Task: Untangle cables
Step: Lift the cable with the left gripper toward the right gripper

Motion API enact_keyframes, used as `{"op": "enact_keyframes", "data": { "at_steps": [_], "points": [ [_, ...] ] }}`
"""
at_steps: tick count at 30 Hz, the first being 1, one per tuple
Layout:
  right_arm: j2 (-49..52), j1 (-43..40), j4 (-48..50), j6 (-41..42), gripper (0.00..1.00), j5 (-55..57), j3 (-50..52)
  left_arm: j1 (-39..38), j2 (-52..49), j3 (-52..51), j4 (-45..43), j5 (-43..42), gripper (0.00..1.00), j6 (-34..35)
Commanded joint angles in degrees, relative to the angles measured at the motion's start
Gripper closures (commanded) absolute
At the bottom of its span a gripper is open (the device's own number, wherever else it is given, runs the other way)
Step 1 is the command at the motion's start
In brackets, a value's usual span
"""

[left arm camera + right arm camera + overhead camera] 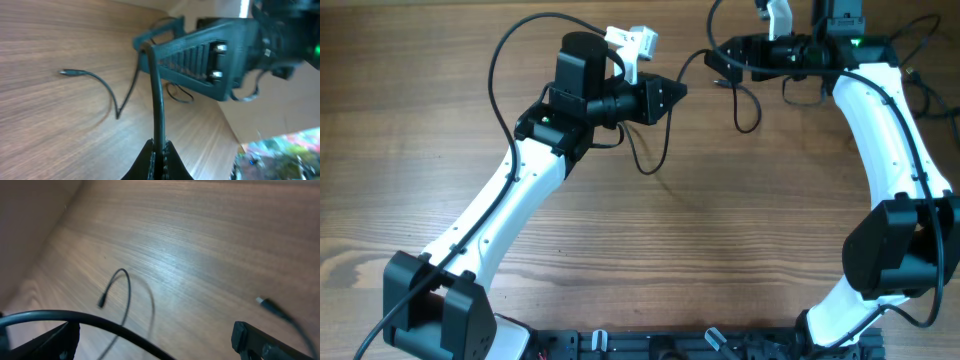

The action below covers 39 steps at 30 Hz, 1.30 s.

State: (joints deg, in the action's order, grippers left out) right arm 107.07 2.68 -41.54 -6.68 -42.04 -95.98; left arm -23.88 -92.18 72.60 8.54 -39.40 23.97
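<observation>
Overhead, the left gripper (677,92) points right and the right gripper (713,62) points left, their tips close together near the far edge of the wooden table (440,90). The cables (642,165) are thin black strands. One droops in a loop just below the left gripper, and another loop (752,112) hangs under the right one.

At the left wrist, the fingers (147,162) are pressed together on one cable (158,95), which runs straight up to the tip of the right gripper's ribbed finger (whether it touches is unclear). A loose stretch of this cable hangs above the table to the left. It ends in a small plug (65,72), well apart from the pinch.

At the right wrist, the fingers (60,337) stand spread wide, gripping nothing. A black cable (100,320) crosses low in front of them. Beyond it above the wood hang an arched strand (125,277) with its plug at the lower end and, to the right, a second plug (265,302).
</observation>
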Motion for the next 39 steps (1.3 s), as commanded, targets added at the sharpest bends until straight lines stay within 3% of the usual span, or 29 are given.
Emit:
{"op": "enact_keyframes", "data": {
  "at_steps": [1,11,15,23,27,32,37,39],
  "points": [
    [0.9,-1.0,-2.3,-14.7,0.0,-2.3,-0.2,0.2,-0.4,0.1,-0.4,-6.4,0.96,-2.6],
    [2.6,-1.9,-19.3,-35.2,0.01,-24.2,-0.1,4.8,-0.4,0.1,-7.3,-12.9,0.96,4.2],
    [2.6,-0.7,-20.9,-36.5,0.0,-32.3,-0.1,5.3,-0.4,0.1,-9.9,-12.4,0.96,7.2],
    [2.6,6.3,-11.8,-22.8,0.01,-34.5,-0.1,5.3,-0.4,0.1,-18.3,-7.5,0.96,21.8],
    [2.6,8.6,-3.5,-12.3,0.12,-33.3,-0.1,5.3,-0.4,0.1,-20.6,-5.3,0.96,28.7],
    [2.6,9.2,5.6,2.9,0.19,-29.8,-0.1,5.3,-0.4,0.1,-21.9,-2.6,0.96,35.2],
    [2.6,9.2,8.1,8.9,0.37,-28.3,-0.1,5.3,-0.4,0.1,-22.4,-0.5,0.96,38.9],
    [2.6,9.2,8.0,9.3,0.53,-28.3,-0.1,5.3,-0.4,0.1,-23.3,-0.5,0.94,39.6]
  ]
}}
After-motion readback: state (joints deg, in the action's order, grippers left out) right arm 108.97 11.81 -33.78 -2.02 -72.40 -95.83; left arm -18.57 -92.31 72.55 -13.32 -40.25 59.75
